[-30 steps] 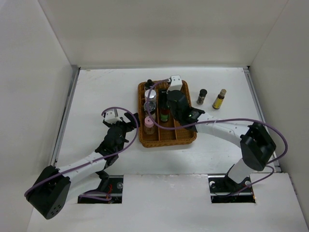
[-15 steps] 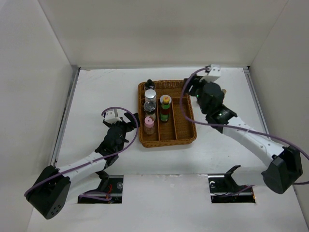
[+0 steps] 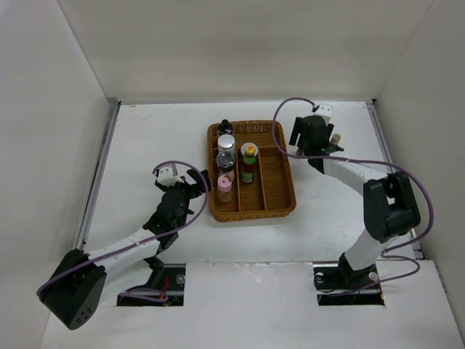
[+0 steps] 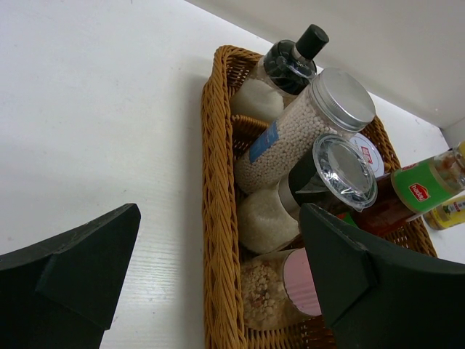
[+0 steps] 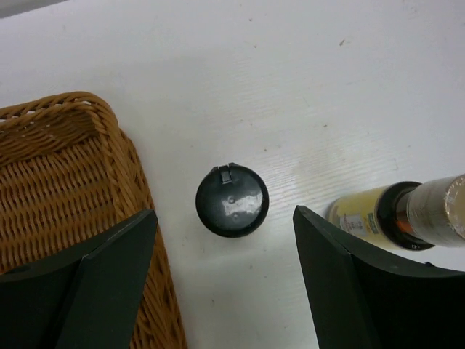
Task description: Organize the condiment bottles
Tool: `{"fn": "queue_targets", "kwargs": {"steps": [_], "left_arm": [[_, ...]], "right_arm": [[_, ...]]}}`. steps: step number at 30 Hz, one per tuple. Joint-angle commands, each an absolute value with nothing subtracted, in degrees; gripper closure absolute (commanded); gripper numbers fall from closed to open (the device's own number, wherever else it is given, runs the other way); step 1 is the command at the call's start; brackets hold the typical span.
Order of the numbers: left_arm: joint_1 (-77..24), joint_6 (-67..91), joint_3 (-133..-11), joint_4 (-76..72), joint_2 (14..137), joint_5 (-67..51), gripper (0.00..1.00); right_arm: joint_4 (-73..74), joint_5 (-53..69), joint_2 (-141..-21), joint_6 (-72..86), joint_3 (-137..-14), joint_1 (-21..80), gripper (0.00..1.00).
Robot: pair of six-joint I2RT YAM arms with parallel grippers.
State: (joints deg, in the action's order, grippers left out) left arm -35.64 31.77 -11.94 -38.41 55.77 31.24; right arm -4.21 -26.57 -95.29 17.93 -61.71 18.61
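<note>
The wicker tray (image 3: 280, 190) holds several condiment bottles: black cap (image 3: 225, 125), silver cap (image 3: 227, 142), pink cap (image 3: 224, 182) and yellow cap with a green label (image 3: 249, 151). My left gripper (image 3: 195, 182) is open and empty beside the tray's left wall, near the pink-capped jar (image 4: 301, 280). My right gripper (image 3: 314, 142) is open and hovers over a dark grey-capped bottle (image 5: 232, 201) standing on the table right of the tray; in the top view that bottle is hidden under the gripper. A yellow-labelled, tan-capped bottle (image 5: 407, 218) stands just to its right.
The tray's right-hand compartment (image 5: 58, 182) lies just left of my right gripper. White walls close in the table on three sides. The left wrist view also shows a clear-lidded jar (image 4: 344, 169) between the silver and pink caps.
My right arm swung from above the tray's middle to the back right and now sits over the dark-capped bottle. The left arm has not moved.
</note>
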Motion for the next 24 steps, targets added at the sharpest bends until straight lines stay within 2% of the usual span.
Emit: {"fn": "queue_targets", "kwargs": {"steps": [1,7,15,18,20,21,24], "left_arm": [[-35.37,32.17,-12.13,-42.10,55.54,30.85,0.07],[-35.29,32.17,-12.39,-42.10,56.51,30.85,0.07],[-34.32,32.17,-12.13,-42.10,56.42,30.76,0.07],[-34.50,32.17,-12.39,-42.19,57.13,30.59,0.07],[-34.32,32.17,-12.48,-42.54,57.57,30.59,0.07],[-34.32,32.17,-12.39,-42.63,57.57,30.59,0.07],[-34.32,32.17,-12.30,-42.63,57.22,30.59,0.07]], "right_arm": [[-5.54,-26.72,-96.76,17.75,-66.53,17.71,0.18],[-6.07,-25.84,-102.38,18.10,-70.48,17.01,0.28],[-4.13,-27.68,-104.67,18.63,-71.19,17.01,0.28],[-4.57,-27.60,-104.59,18.98,-70.05,17.01,0.41],[-4.92,-28.03,-103.80,19.42,-69.35,17.09,0.55],[-5.44,-28.30,-102.93,19.60,-68.82,17.27,0.59],[-8.08,-29.88,-96.97,19.69,-65.49,18.40,0.64]]}}
